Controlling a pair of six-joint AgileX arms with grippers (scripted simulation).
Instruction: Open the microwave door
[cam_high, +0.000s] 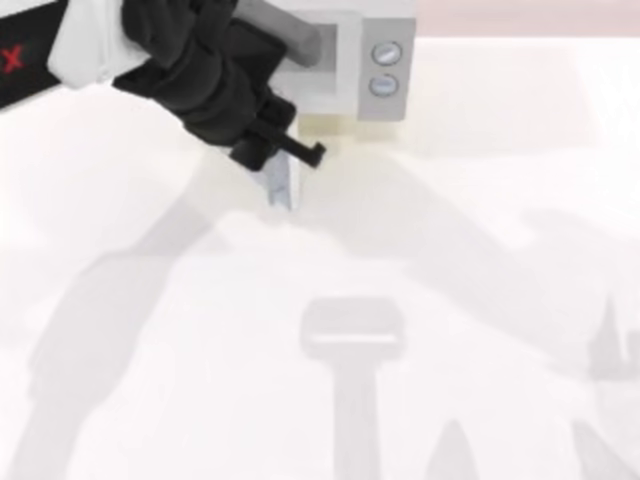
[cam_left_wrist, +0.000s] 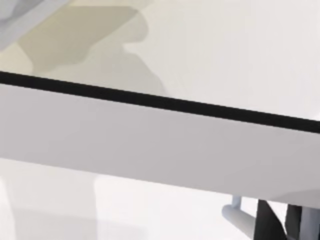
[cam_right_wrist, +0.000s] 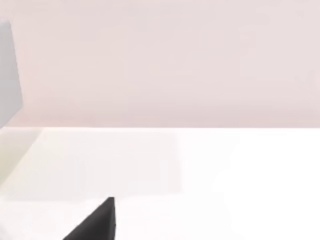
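Grey microwave door (cam_left_wrist: 150, 135) — just beside left jaws (cam_high: 283, 190)

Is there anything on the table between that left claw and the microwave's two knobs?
Nothing: in the top view only bare table separates the left gripper from the knobs.

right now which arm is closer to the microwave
Left. The left hand hangs just in front of the microwave, with its arm crossing over the oven's left part. The right arm is out of the top view; its wrist view shows only the oven's edge far off.
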